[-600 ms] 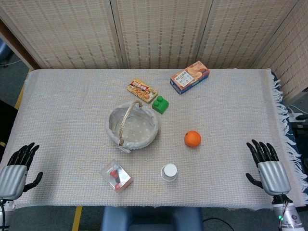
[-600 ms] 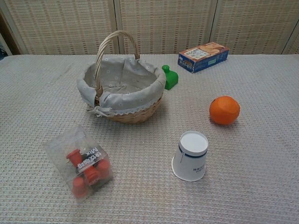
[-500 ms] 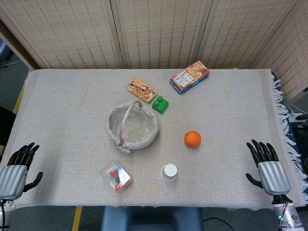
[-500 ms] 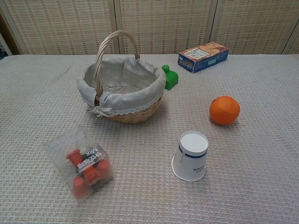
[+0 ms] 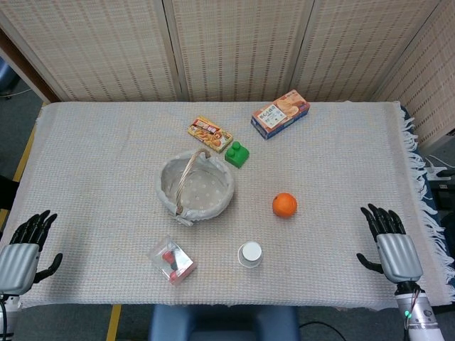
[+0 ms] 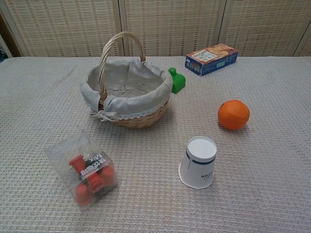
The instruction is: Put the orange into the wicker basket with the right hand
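From the head view we find the orange lying free on the table, right of the basket with a strip of bare cloth between them, and nothing holds it. The right hand sits near the table's front right corner, well apart from the orange, fingers spread wide and holding nothing; open cloth lies between hand and fruit. The left hand rests at the front left edge, likewise spread and empty. We note a cup upturned near the front edge, below and left of the orange, and a clear packet of red pieces in front of the basket. Behind the basket a green block stands just beside its rim, with a snack pack and a biscuit box further back. The fringed right edge of the cloth runs beside the right hand. In the chest view neither hand shows. The orange sits right of the basket, whose handle stands upright over the lined, open bowl. The cup lies near in front of the orange, not touching it. The packet lies front left, the block by the basket's far rim, and the box near the back edge.
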Controlling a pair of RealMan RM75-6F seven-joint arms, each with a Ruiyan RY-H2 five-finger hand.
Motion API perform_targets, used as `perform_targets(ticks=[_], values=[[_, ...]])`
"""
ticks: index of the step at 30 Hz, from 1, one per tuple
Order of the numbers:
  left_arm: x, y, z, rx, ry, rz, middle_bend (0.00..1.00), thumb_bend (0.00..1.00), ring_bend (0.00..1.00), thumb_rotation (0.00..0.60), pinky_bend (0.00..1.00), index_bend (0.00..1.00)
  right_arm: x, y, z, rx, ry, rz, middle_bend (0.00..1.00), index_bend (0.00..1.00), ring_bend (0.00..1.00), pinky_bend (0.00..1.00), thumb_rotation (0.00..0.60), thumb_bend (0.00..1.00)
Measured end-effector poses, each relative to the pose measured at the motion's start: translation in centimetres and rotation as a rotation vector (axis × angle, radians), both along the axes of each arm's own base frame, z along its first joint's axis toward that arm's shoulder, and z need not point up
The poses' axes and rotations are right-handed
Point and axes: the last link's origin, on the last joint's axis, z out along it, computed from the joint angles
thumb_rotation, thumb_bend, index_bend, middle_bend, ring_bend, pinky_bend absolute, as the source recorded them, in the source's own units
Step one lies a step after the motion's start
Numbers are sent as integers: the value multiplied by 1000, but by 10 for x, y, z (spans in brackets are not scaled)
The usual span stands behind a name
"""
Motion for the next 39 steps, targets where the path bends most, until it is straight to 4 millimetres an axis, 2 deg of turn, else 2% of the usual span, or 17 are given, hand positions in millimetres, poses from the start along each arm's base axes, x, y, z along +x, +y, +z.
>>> perform_targets(ticks=[4, 8, 18, 21, 30, 35, 37, 39], values=[[0, 0, 0, -2, -3, 4, 0, 350, 0, 600, 112, 0, 11, -19, -8, 31, 6, -26, 0, 0, 0, 20, 600, 106], [0, 0, -1, -6, 3, 0, 0, 350, 0, 600, 112, 0, 27, -39, -25, 79, 27, -37, 0, 0, 0, 20, 600, 106], [0, 0, 0, -6, -8, 9, 0, 349, 0, 600, 112, 0, 90, -87, -99, 191, -39, -75, 0, 0, 0, 20, 600, 106], [0, 0, 0, -8, -11, 11, 0, 349, 0, 600, 112, 0, 105, -101, -116, 195, -39, -73, 0, 0, 0, 20, 600, 105], [0, 0, 1, -11, -24, 15, 0, 349, 0, 600, 112, 0, 120, -131, -143, 161, -14, -102, 0, 0, 0, 36, 600, 106], [0, 0, 1, -13, -27, 19, 0, 349, 0, 600, 112, 0, 125, -137, -162, 170, -26, -125, 0, 2, 0, 80, 600, 106], [-1, 1, 1, -13, -29, 20, 0, 349, 0, 600, 112, 0, 129, -137, -171, 180, -39, -136, 15, 28, 15, 128, 600, 105], [-1, 1, 1, -13, -32, 21, 0, 348, 0, 600, 112, 0, 131, -136, -180, 184, -41, -138, 74, 71, 74, 224, 600, 112]])
